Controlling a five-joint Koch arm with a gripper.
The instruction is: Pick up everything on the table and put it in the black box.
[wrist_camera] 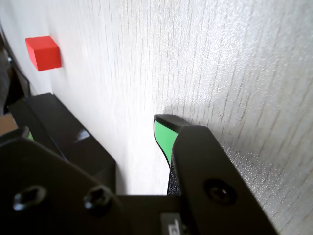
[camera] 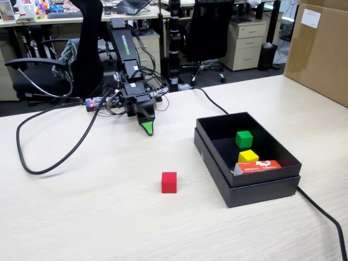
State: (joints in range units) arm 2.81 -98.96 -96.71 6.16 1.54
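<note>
So most of the job looks done already: the black box [camera: 261,187] has a green cube [camera: 244,138] and a yellow cube [camera: 248,156] sitting inside it, plus a flat orange-red packet [camera: 260,166] leaning against the box's near wall. What's left, as far as I can see, is the single red cube [camera: 169,182], which sits on the table [camera: 81,217] out in the open, a bit off the box's left side in the fixed view and not touching it. The gripper [camera: 147,128] is parked back near the arm's base, well apart from the box and from the cube, tip pointing down at the tabletop and holding nothing. Honestly I can't tell if the fingers are apart or together; the wrist view only clearly shows one green-tipped finger [wrist_camera: 164,137]. My read is it's one pick and one drop away from finished, with a clear path to the cube.
</note>
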